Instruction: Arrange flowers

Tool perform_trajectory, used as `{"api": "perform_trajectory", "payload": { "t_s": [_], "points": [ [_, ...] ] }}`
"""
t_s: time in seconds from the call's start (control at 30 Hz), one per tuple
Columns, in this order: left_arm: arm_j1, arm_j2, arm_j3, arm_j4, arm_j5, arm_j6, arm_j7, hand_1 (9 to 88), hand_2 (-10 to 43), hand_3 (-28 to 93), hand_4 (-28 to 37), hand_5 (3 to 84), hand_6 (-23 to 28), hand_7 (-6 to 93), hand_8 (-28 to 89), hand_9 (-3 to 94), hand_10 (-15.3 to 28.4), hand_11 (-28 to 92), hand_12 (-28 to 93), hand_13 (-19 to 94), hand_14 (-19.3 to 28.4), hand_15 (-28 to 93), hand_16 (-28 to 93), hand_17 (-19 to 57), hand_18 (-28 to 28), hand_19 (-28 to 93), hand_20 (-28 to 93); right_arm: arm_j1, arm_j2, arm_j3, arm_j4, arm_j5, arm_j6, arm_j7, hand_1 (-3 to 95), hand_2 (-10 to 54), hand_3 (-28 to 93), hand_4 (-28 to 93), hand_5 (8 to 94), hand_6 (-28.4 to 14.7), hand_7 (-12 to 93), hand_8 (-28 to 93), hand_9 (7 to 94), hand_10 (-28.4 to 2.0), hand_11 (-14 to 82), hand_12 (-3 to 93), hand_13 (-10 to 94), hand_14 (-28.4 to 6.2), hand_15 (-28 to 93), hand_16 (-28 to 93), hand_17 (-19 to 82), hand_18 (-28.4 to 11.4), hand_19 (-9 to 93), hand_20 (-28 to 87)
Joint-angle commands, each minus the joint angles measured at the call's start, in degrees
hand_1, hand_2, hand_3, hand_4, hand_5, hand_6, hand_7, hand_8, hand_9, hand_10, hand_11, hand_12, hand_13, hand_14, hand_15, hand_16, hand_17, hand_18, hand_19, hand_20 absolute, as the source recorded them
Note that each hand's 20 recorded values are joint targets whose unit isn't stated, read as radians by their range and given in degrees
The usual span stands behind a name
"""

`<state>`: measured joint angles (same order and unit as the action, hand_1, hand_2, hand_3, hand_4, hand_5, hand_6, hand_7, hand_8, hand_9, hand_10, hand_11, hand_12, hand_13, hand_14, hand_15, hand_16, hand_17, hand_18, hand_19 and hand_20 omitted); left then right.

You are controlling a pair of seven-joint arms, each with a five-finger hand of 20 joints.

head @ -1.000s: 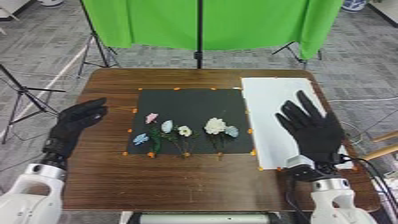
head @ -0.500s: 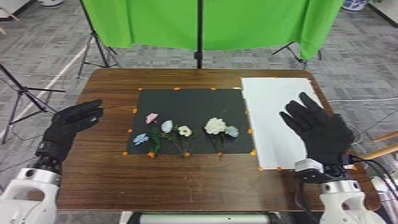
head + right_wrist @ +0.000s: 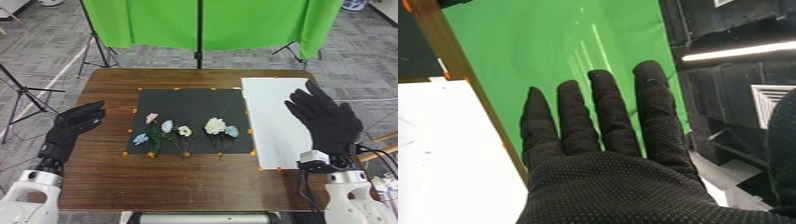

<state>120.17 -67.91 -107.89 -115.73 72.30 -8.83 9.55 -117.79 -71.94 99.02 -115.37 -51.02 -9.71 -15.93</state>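
In the head view my left hand (image 3: 75, 122) is over the table's left edge, fingers relaxed and empty. My right hand (image 3: 329, 120) hangs above the white sheet's right border, fingers straight, holding nothing. The right wrist view shows the right hand (image 3: 620, 185) with its fingers extended. On the black mat (image 3: 191, 104) lie a pink flower (image 3: 151, 118), a blue flower (image 3: 140, 139), a pale blue flower (image 3: 167, 126), a small white flower (image 3: 185, 131), a large white flower (image 3: 215, 126) and another pale blue flower (image 3: 231, 131), their stems toward the mat's near edge.
The white sheet (image 3: 275, 120) lies right of the mat on the brown table (image 3: 178, 185), with orange tape bits along both. A green cloth (image 3: 160, 25) and a black stand (image 3: 199, 40) are beyond the far edge. Black cables run beside the right arm.
My right hand has risen a little, and its fingers have stayed spread. The flowers have not moved.
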Motion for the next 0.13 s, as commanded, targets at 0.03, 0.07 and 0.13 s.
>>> {"api": "perform_trajectory", "payload": {
  "t_s": [0.03,0.07,0.13],
  "points": [
    [-0.21,-0.91,0.41,0.01,0.47,-0.7,0.45,37.3,-6.0,65,-10.3,46.9,5.3,11.2,-6,43.8,13.8,17,11,36,16.9,13,1,8.8,10.6,5,19,-0.29,-0.25,-0.48,-0.18,0.03,-0.24,0.3,3.4,1.6,77,-17,43.8,-0.9,9,-7,39.4,-15.1,4.3,13.5,28,-15.7,7,19,13,-16.7,10,24],
    [-0.27,-0.97,0.43,0.04,0.41,-0.78,0.41,37.3,-6.0,65,-10.3,46.9,5.3,11.2,-6,43.8,13.8,17,11,36,16.9,13,1,8.8,10.6,5,19,-0.34,-0.15,-0.69,-0.17,0.15,0.07,0.4,3.5,1.6,77,-17,43.9,-0.9,9,-7,39.5,-15.1,4.3,13.6,28,-15.8,7,19,13,-16.7,10,25],
    [0.07,-1.09,0.22,-0.12,0.42,-0.87,0.33,37.3,-6.0,65,-10.3,46.9,5.3,11.1,-6,43.8,13.8,17,11,36,16.9,13,1,8.8,10.6,5,19,-0.53,0.01,-1.05,-0.24,0.36,0.55,0.64,3.5,1.6,77,-17,44.0,-0.9,9,-7,39.6,-15.1,4.2,13.7,29,-15.8,7,19,13,-16.7,10,25]
  ]
}}
